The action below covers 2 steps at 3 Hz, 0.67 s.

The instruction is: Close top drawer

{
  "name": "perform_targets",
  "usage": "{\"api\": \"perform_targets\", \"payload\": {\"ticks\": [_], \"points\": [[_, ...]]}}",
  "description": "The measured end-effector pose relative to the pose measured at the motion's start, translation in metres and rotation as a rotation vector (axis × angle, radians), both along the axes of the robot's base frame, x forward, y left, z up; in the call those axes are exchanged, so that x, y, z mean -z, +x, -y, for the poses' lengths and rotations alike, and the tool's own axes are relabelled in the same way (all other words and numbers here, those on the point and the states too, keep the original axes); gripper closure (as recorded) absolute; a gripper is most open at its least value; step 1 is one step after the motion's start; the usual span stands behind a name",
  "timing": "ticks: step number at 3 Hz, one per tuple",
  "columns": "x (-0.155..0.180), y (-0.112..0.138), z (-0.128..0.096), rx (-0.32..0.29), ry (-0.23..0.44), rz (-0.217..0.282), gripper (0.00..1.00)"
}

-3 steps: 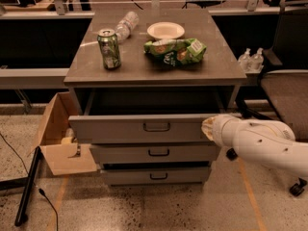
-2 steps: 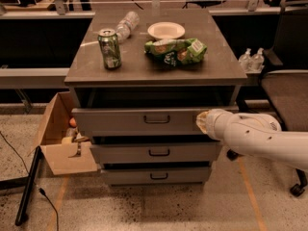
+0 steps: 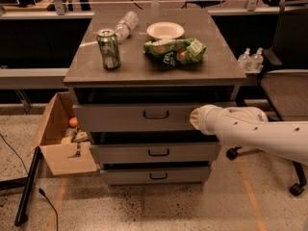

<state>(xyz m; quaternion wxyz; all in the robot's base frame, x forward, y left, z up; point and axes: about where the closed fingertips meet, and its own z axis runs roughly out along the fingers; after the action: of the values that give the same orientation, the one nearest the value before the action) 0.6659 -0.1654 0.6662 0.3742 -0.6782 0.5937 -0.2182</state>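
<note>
The top drawer point(image 3: 120, 117) is the tallest of three grey drawers in a cabinet, with a small dark pull handle point(image 3: 156, 114) at its centre. Its front stands only a little out from the cabinet, with a dark gap above it under the cabinet top point(image 3: 91, 71). My gripper point(image 3: 195, 118) is at the end of the white arm coming in from the right. Its end rests against the right part of the top drawer's front. The two shallower drawers point(image 3: 156, 152) sit below, slightly out.
On the cabinet top stand a green can point(image 3: 109, 48), a lying plastic bottle point(image 3: 124, 25), a white bowl point(image 3: 165, 30) and a green chip bag point(image 3: 174, 51). An open cardboard box point(image 3: 60, 143) sits at the left, an office chair point(image 3: 288, 90) at the right.
The top drawer has slid inward from well open to nearly flush. My arm has moved forward with it, staying against the drawer front.
</note>
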Motion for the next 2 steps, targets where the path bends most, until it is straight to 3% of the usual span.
{"api": "perform_targets", "payload": {"ticks": [2], "points": [[-0.023,-0.069,0.007,0.007,0.004,-0.094,1.0]]}}
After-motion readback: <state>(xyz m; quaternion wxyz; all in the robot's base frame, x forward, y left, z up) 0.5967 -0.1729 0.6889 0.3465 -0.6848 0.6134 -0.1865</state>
